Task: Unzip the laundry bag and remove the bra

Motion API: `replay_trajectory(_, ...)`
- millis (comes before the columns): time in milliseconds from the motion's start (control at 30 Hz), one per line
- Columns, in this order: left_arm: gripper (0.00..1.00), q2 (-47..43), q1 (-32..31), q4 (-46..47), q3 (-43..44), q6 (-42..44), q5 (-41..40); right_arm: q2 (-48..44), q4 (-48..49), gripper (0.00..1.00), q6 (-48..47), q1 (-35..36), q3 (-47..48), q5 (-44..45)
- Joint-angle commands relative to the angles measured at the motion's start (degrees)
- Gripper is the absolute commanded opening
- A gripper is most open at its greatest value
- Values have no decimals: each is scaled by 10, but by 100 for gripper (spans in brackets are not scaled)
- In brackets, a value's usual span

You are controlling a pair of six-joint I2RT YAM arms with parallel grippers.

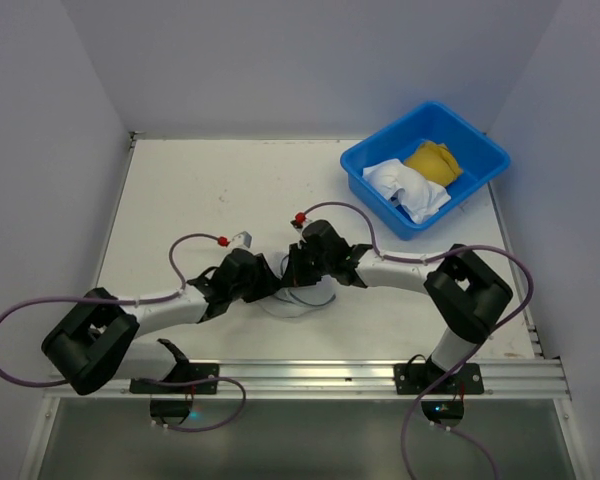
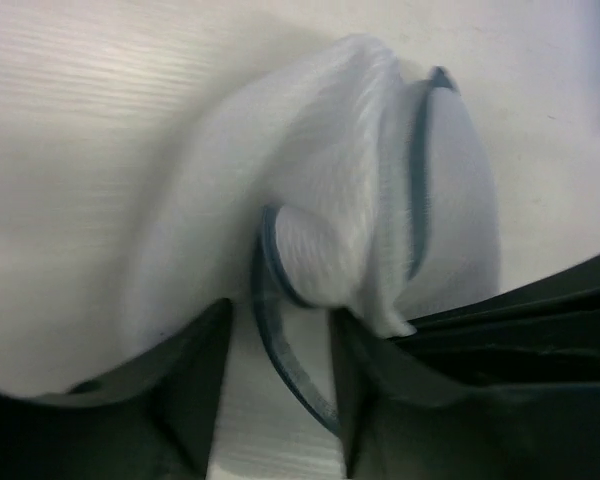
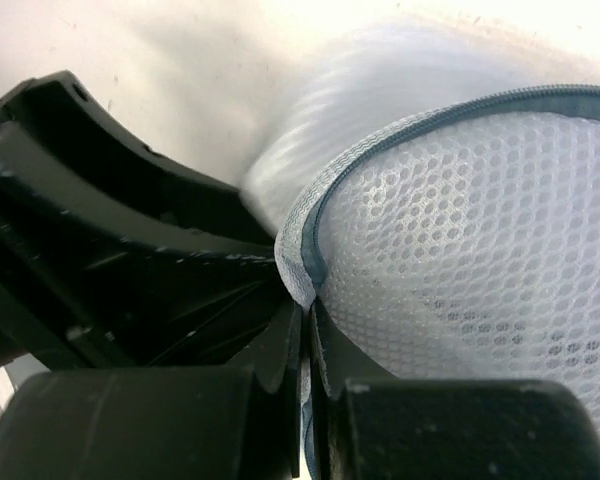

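Note:
The laundry bag is a white mesh pouch with a dark bluish zipper rim, mostly hidden under both grippers at the table's middle. In the left wrist view the bag bulges up, and its rim curves down between my left gripper's spread fingers, with the bag's white mesh showing in the gap. My left gripper is open. My right gripper faces it, and in the right wrist view it is shut on the bag's zipper edge. I cannot make out the bra.
A blue plastic tub stands at the back right, holding a white cloth and a yellow cloth. A metal rail runs along the near table edge. Purple cables loop beside both arms.

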Motion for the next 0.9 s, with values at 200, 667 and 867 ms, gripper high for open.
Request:
replay_trajectory(200, 70, -113, 1, -81, -7, 14, -62, 10, 20, 0, 3, 4, -21, -3)
replay_trajectory(667, 66, -297, 21, -174, -21, 26, -123, -12, -6, 0, -18, 4, -12, 26)
replay_trajectory(867, 54, -258, 76, -199, -33, 55, -91, -28, -16, 0, -32, 4, -7, 36)
